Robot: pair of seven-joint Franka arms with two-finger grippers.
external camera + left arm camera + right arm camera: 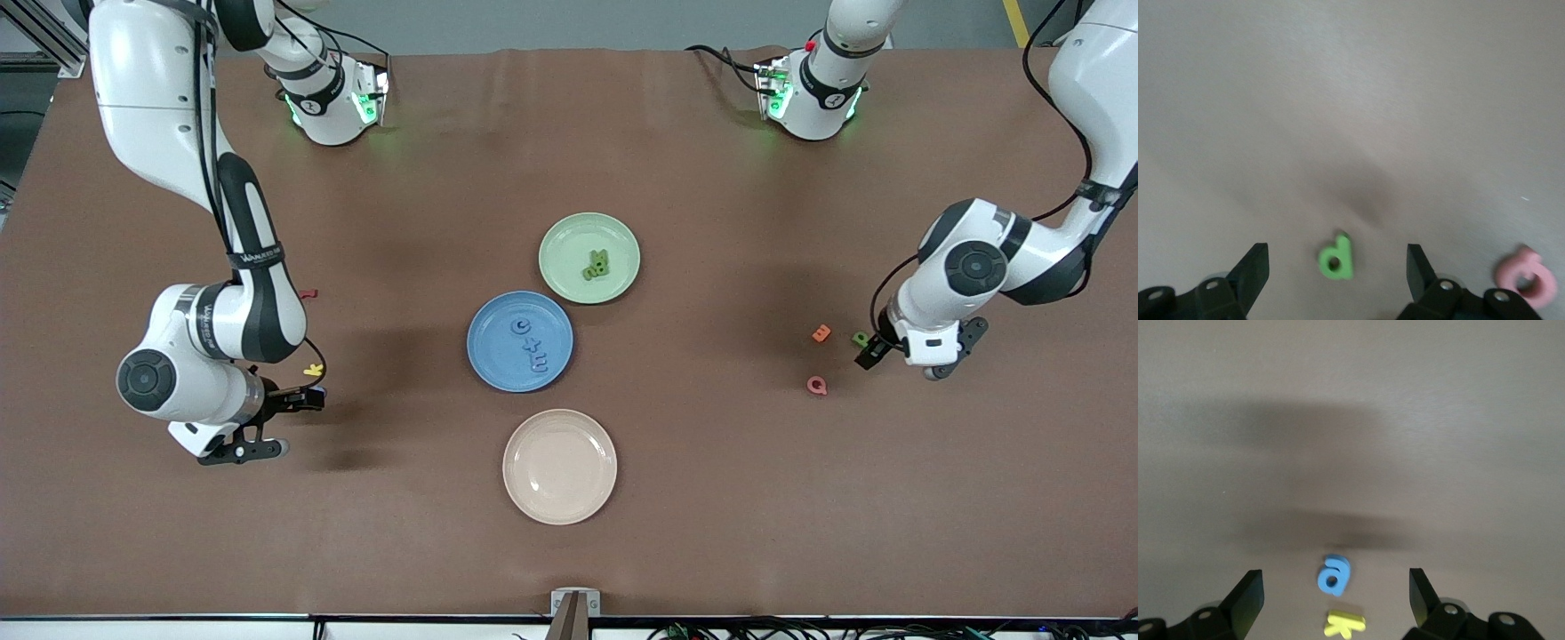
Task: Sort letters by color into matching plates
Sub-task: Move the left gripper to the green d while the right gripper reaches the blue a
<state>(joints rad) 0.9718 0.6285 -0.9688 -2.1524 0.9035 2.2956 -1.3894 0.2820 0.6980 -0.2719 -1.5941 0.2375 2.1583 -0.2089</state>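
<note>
My left gripper (871, 353) hangs open, low over a green letter (860, 339) near the left arm's end of the table. In the left wrist view the green letter (1336, 257) lies flat between the spread fingers of the left gripper (1336, 261), touching neither. My right gripper (307, 398) is open over a blue letter (1333, 574), which lies between its fingers (1250, 587) with a yellow letter (1345, 624) beside it. The green plate (569, 236) holds a cluster of green letters (597, 264). Three blue letters (531, 344) lie on the blue plate (498, 360).
A cream plate (559, 466) sits nearest the front camera. An orange letter (821, 333) and a pink letter (816, 385) lie close to the green one. A dark red letter (308, 293) and the yellow letter (313, 369) lie by the right arm.
</note>
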